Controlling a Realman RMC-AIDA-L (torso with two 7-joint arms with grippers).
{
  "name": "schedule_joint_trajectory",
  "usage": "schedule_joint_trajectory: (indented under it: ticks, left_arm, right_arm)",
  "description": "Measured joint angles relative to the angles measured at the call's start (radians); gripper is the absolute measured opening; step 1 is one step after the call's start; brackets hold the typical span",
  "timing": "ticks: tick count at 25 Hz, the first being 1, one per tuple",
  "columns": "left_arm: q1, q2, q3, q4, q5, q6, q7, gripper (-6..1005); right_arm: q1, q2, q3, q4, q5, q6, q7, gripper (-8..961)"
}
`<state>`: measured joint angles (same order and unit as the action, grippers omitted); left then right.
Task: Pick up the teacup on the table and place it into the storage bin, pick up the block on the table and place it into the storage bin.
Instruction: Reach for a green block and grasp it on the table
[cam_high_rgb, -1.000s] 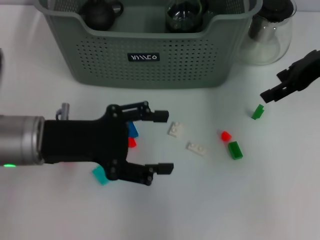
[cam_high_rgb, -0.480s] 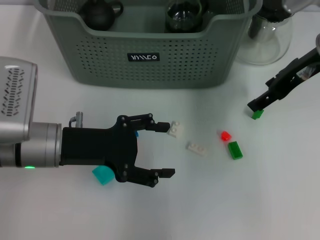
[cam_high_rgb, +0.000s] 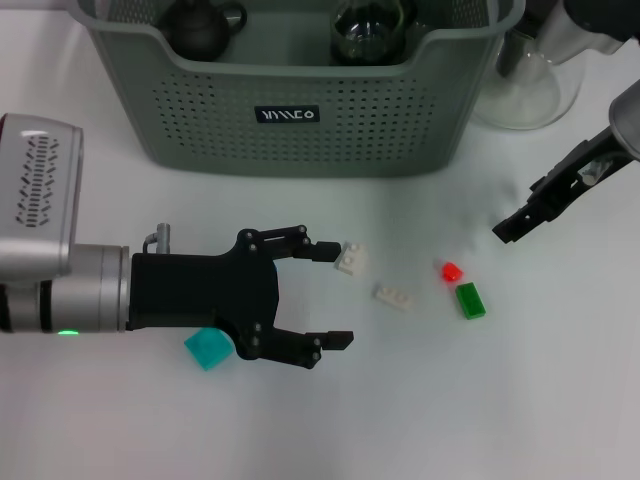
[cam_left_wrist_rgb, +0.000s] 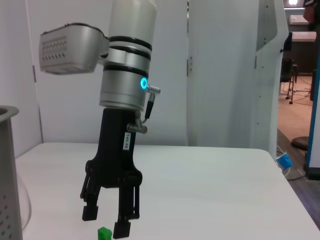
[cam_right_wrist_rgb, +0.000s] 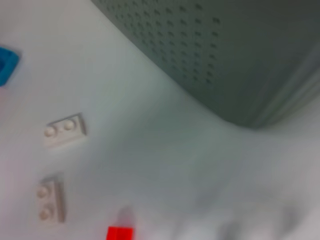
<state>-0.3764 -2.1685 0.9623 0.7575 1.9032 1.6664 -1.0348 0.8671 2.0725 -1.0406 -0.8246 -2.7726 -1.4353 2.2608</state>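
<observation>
Since half a second ago the small green block that lay at the tip of the right end effector (cam_high_rgb: 503, 231) has gone from the head view; the end effector itself has barely shifted. The left end effector (cam_high_rgb: 330, 294) sits almost where it was, edged slightly lower, and more of the teal block (cam_high_rgb: 207, 349) shows beside its black body.

The left end effector is held well above the white surface (cam_high_rgb: 420, 400) with its two fingers spread wide and nothing between them. The upper fingertip (cam_high_rgb: 327, 249) is just beside a white plate brick (cam_high_rgb: 350, 259) in the head view, but well above it. A second white brick (cam_high_rgb: 393, 296), a small red block (cam_high_rgb: 450, 270) and a green block (cam_high_rgb: 469, 300) lie farther toward the robot's right.

The right end effector hangs above the surface near the right edge of the head view, where its finger gap cannot be read. The left wrist view shows it upright with fingers apart (cam_left_wrist_rgb: 106, 221) and a small green block (cam_left_wrist_rgb: 104, 233) on the surface between the tips, hidden from the head camera. The right wrist view shows the bin's wall (cam_right_wrist_rgb: 235, 55), both white bricks, the red block and a blue block (cam_right_wrist_rgb: 6, 64).

The storage bin (cam_high_rgb: 290, 130) stands at the back, holding a dark teapot (cam_high_rgb: 200, 25) and a glass vessel (cam_high_rgb: 368, 28). A glass pot (cam_high_rgb: 530, 75) stands just beside the bin.
</observation>
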Motion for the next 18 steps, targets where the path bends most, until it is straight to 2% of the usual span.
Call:
schedule_joint_trajectory:
  ticks: [12,18]
  left_arm:
    - [0.000,-0.001,-0.003,-0.008,-0.006,-0.015,-0.003,893]
    - [0.000,-0.001,-0.009,-0.010,-0.008,-0.015,-0.004,895]
  right_arm:
    - [-0.001,0.012,-0.055,0.053,-0.001,0.104,-0.016,914]
    - [0.005,0.012,-0.066,0.064,0.008,0.095,-0.032,642]
